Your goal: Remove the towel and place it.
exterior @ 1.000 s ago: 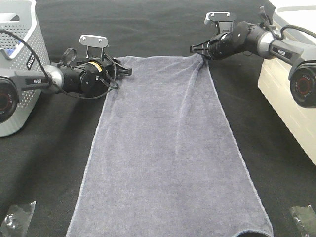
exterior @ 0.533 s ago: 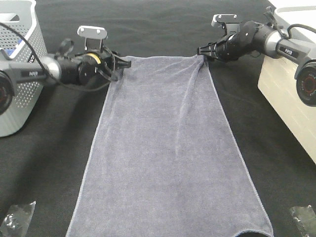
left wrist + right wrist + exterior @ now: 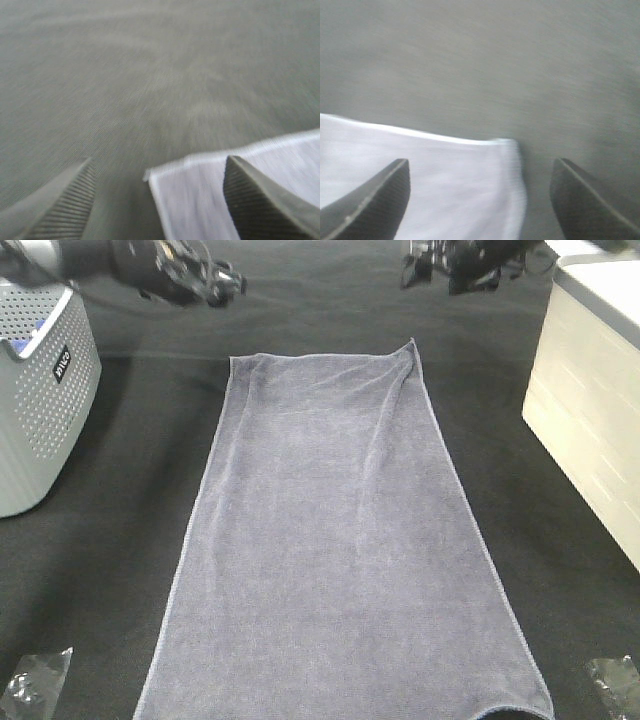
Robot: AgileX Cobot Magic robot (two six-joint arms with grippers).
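Both my arms are raised over the far edge of the bench (image 3: 120,540), only their ends showing in the high view. My left gripper (image 3: 228,282) hangs above the black cloth toward the far left, and my right gripper (image 3: 415,265) hangs toward the far right, near the white bin (image 3: 590,430) at the right edge. Each gripper stands with its jaws apart and nothing between them; the wrist views show the two ribbed fingers (image 3: 65,200) of the left one spread wide, and the same for the fingers (image 3: 375,200) of the right one.

The towel (image 3: 340,540) lies flat and spread out along the middle of the bench, its long sides running from the far edge to the near edge, where it reaches the bottom of the view. A few soft creases run down from its far right corner. Neither gripper touches it. The towel's far left corner (image 3: 200,190) sits below and between my left gripper's fingers, and its far right corner (image 3: 470,180) sits below and between my right gripper's fingers; both wrist views are blurred. A perforated grey basket (image 3: 40,390) stands at the left edge of the bench, apart from the towel.
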